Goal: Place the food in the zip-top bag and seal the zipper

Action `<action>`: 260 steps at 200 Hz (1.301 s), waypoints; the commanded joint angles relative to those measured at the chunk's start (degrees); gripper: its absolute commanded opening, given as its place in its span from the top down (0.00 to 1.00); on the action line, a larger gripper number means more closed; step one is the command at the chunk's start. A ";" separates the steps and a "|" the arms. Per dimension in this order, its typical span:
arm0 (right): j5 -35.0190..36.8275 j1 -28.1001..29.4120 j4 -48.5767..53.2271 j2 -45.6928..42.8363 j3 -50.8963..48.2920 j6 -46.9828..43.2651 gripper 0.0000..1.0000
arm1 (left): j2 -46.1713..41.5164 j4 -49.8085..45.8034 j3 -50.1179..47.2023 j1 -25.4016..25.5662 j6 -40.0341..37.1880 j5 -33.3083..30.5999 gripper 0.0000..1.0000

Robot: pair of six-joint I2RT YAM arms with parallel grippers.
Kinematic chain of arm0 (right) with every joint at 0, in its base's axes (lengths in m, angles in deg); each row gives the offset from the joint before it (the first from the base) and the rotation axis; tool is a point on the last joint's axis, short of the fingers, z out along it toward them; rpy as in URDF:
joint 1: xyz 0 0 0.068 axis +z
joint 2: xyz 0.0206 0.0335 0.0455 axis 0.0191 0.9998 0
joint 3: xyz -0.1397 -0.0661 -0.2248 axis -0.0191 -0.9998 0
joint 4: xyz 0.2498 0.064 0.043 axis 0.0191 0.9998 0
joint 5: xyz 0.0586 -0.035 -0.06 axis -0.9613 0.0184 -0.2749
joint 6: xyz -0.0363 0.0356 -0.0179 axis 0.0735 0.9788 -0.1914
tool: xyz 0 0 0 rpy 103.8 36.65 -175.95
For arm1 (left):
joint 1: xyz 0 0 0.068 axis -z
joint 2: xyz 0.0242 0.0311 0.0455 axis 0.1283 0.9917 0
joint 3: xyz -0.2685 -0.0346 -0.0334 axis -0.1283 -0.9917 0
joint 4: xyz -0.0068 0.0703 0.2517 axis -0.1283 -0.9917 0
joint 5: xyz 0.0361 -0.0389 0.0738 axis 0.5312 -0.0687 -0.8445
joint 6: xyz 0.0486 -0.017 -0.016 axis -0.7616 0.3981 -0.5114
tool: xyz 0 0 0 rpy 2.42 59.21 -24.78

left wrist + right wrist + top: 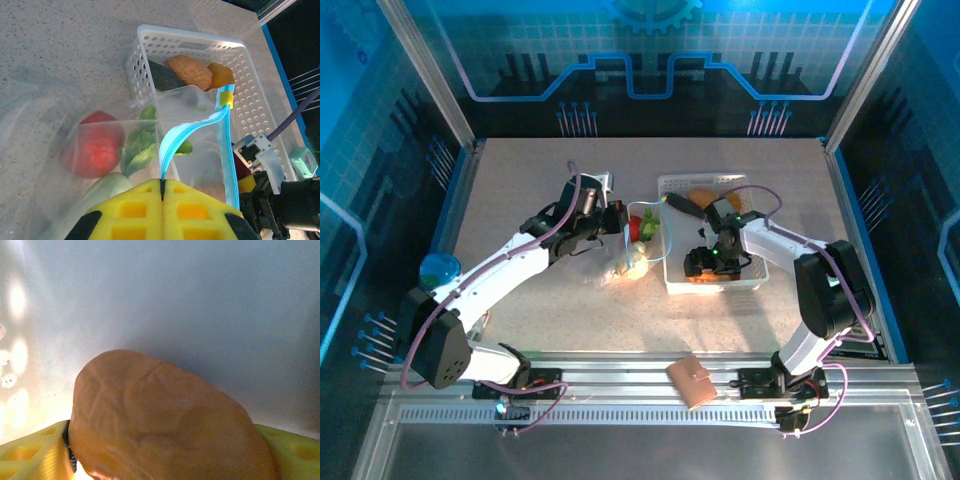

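Clear zip-top bag [100, 112], blue zipper [226, 150] unsealed; red, green food [92, 147] inside; tan piece [190, 72] outside.

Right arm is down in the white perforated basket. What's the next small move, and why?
Probably close the right gripper on the orange-tan lumpy toy food piece and lift it: it sits between the yellow pads, and the left gripper pinches the clear bag's light-blue zipper strip, ready.

Room over bare table [535, 160] beyond bag [185, 102]. Blocked: basket's [700, 178] near end by right gripper [711, 263], bag mouth by zipper [226, 150] pinched in left gripper [162, 186].
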 commanded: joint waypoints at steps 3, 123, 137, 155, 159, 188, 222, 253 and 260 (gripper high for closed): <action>3.78 -0.34 -2.27 -0.71 2.63 0.43 0.34 | -1.39 1.31 -1.03 -0.50 -0.42 0.94 0.99; 6.07 -2.88 -9.32 11.39 12.92 -0.16 0.24 | -1.61 0.51 -1.03 -0.65 -0.51 0.67 0.99; 5.93 -2.84 -10.23 11.70 12.93 -0.07 0.19 | -1.53 0.42 -0.89 -0.63 -0.41 0.70 0.99; 5.88 -2.83 -11.00 12.37 13.49 0.08 0.15 | -1.37 0.34 -0.76 -0.59 -0.37 0.83 0.99; 5.81 -2.83 -11.14 12.59 13.69 0.10 0.15 | -1.39 0.33 -0.76 -0.66 -0.42 0.89 0.99; 5.46 -2.81 -11.38 14.26 15.28 0.23 0.14 | -1.57 0.00 -0.81 -0.62 -0.48 0.69 0.99; 4.76 -2.78 -11.13 14.75 15.69 0.73 0.14 | -1.75 -0.46 -0.68 -0.61 -0.72 0.43 0.99; 3.66 -2.77 -11.12 12.84 14.18 0.80 0.18 | -1.50 -0.26 -0.59 -0.69 -0.69 0.52 0.99; 3.39 -2.73 -11.03 12.42 13.99 0.65 0.22 | -1.44 -0.20 -0.50 -0.67 -0.69 0.66 0.99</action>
